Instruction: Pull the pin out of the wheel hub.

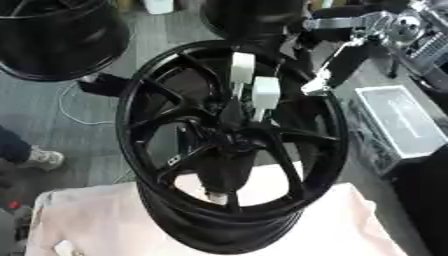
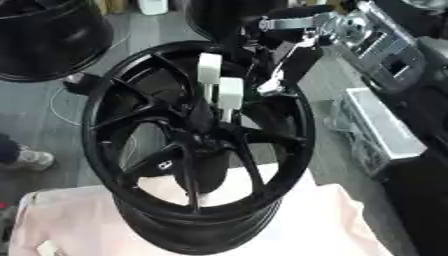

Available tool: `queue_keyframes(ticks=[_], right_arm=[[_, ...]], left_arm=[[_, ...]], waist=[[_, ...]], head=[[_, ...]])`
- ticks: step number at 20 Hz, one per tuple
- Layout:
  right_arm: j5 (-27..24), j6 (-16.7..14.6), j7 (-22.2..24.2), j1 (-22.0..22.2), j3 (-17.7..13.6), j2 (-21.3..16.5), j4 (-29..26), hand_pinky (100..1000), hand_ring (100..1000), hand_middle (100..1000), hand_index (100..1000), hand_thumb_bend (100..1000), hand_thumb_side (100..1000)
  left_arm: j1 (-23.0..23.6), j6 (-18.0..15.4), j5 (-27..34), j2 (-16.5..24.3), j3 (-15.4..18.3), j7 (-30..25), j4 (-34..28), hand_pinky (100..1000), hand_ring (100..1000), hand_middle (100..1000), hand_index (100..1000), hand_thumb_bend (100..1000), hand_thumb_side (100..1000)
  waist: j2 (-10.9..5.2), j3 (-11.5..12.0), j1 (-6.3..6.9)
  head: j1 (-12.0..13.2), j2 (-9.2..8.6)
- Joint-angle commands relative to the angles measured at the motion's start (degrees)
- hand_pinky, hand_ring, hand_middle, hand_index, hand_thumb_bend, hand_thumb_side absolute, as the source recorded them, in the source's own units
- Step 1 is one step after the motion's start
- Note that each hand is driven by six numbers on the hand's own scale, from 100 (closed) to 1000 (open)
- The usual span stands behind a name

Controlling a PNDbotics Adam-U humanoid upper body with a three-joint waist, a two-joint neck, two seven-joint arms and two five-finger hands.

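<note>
A large black wheel hub is seen in the middle of both views, standing tilted on a pale pink cloth that covers the table in front of the robot. Its spokes run to a dark centre.

Two white blocks are seen above the centre, each on a thin stem that goes down towards the middle of the hub. The upper pin is just beside the lower pin, slightly up and to the left of it. Whether the stems are seated in the hub's holes cannot be told.

The right hand comes in from the upper right corner, on a black and silver arm. Its silver fingers point downward, over the upper right part of the rim. The pins are to the left of the fingertips, near them but apart, with no contact seen. The fingers appear relaxed and not curled around anything, so nothing is grasped.

The left hand is not shown in either view.

Behind the fingers, another black wheel stands on the grey floor at the upper left. Below and to the right of the fingers, a grey crate is seen.
</note>
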Motion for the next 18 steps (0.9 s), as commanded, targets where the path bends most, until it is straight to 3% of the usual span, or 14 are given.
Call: queue_keyframes(ticks=[1,18], right_arm=[[0.48,-0.08,0.5,-1.12,-0.19,-0.8,0.28,429,401,753,881,464,202],[2.76,-0.69,0.8,-1.6,1.0,2.19,3.96,424,396,749,880,475,197]], left_arm=[[-0.3,-0.08,-0.03,0.86,-0.19,-0.28,-0.78,472,523,618,704,354,930],[-0.44,-0.1,0.02,0.76,-0.25,-0.39,-0.81,473,524,617,703,351,932]], waist=[[-0.7,0.01,0.1],[-0.61,0.44,0.34]], head=[[0.07,-0.07],[-0.01,-0.07]])
